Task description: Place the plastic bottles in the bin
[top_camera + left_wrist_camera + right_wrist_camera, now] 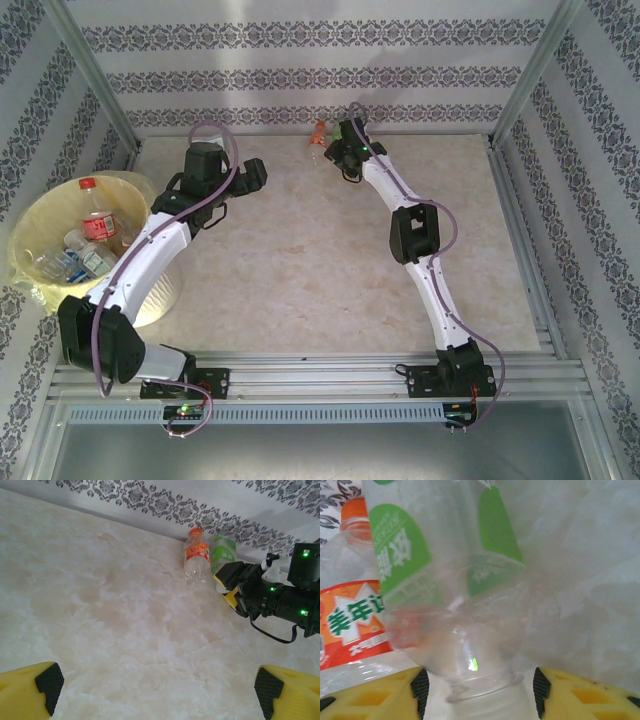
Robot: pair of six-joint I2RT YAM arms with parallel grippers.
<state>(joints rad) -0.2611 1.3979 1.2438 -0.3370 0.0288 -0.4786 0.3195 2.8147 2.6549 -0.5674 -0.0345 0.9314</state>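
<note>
At the far wall an orange-labelled plastic bottle (196, 555) (319, 133) lies beside a clear green-labelled bottle (223, 552). My right gripper (477, 685) (335, 152) is open around the green-labelled bottle (450, 580). Its black pads (420, 687) stand on either side of the bottle's narrow end with a small gap on each side. The orange-labelled bottle (350, 615) rests just to its left. My left gripper (157, 682) (255, 172) hangs wide open over bare table with nothing between its fingers. The bin (40, 215) at the left holds several bottles, one with a red cap (97, 215).
Patterned walls and metal posts close in the marble-look table (300, 260) at the back and sides. The left arm reaches over the bin's right rim. A metal rail (320, 375) runs along the near edge.
</note>
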